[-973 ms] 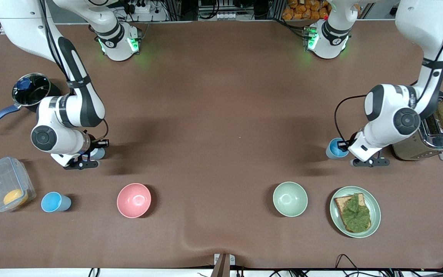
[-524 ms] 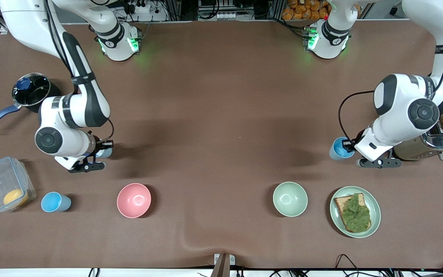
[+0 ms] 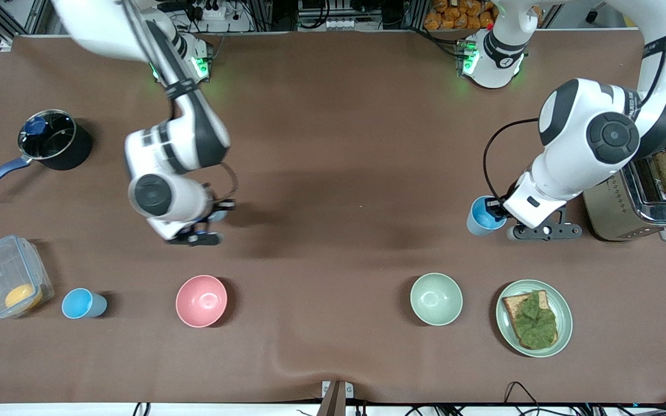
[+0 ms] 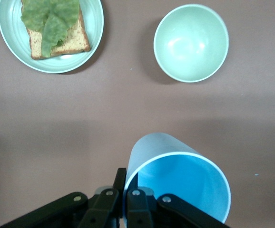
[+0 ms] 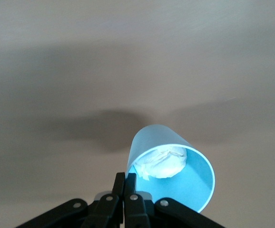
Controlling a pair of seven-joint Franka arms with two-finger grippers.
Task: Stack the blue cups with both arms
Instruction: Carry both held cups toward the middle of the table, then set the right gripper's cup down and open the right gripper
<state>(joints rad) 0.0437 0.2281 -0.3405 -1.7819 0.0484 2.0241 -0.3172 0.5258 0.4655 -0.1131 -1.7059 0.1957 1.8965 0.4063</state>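
From the front, the left gripper grips a blue cup by its rim in the air, over the table toward the left arm's edge beside the toaster. The right gripper carries another cup, mostly hidden, over the table above the pink bowl. A third blue cup stands near the front corner by the plastic box.

In the left wrist view, fingers clamp the rim of an empty cup.

In the right wrist view, the fingers pinch the rim of a cup holding something white.

Both cups are lifted; stacking remains undone.
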